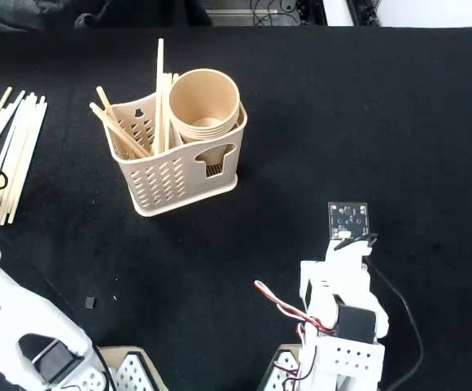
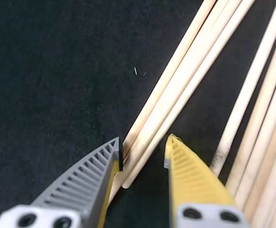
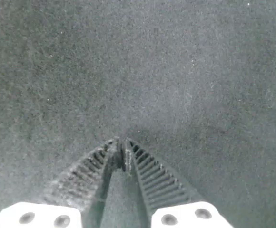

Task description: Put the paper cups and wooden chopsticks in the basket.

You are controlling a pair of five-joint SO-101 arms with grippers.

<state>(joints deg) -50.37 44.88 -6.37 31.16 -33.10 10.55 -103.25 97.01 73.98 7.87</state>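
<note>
Left end effector [image 2: 142,148]: spread, straddling ends of loose wooden chopsticks [image 2: 181,90] on bench [image 1: 366,122], apparently lined up for a pinch. Right end effector [image 3: 123,145]: pressed together, empty, out of the way. Basket [image 1: 183,175]: holds stacked paper cups [image 1: 206,102], more sticks.

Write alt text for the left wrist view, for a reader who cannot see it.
The left gripper, one finger grey and one yellow, hangs open over the ends of a few pale wooden chopsticks lying on the black tablecloth. Further wooden chopsticks lie alongside them.
</note>
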